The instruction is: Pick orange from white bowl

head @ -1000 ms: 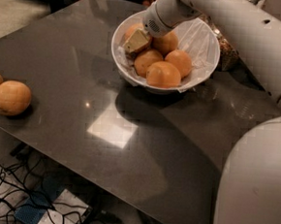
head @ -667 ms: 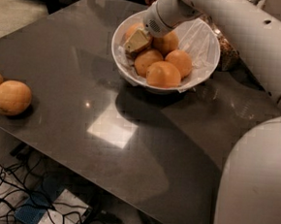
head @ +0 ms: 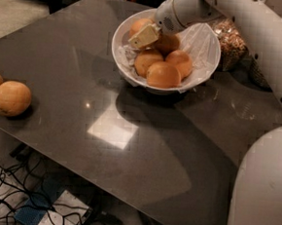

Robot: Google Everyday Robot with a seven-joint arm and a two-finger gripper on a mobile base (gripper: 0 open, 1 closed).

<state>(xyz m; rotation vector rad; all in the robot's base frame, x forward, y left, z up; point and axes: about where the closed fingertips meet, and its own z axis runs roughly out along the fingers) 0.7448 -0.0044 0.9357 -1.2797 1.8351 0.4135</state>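
Observation:
The white bowl [head: 204, 46], lined with crumpled white paper, stands at the back of the dark table and holds several bright oranges. One orange [head: 139, 25] lies at the bowl's back left, another [head: 167, 41] behind the middle, and three more sit toward the front [head: 162, 74]. My gripper [head: 144, 36] reaches down into the bowl from the upper right. It sits at the back-left orange, between it and the one behind the middle. My white arm [head: 245, 25] crosses over the bowl's right rim.
Two paler oranges [head: 10, 98] lie at the table's left edge. A glass jar of grains [head: 229, 43] stands to the right of the bowl. My white body [head: 266, 188] fills the lower right. Cables [head: 8, 192] lie on the floor under the table's front edge [head: 101, 189].
My gripper has shifted slightly inside the bowl, and the back-left orange shows more beside it. The bowl and the other oranges have not moved.

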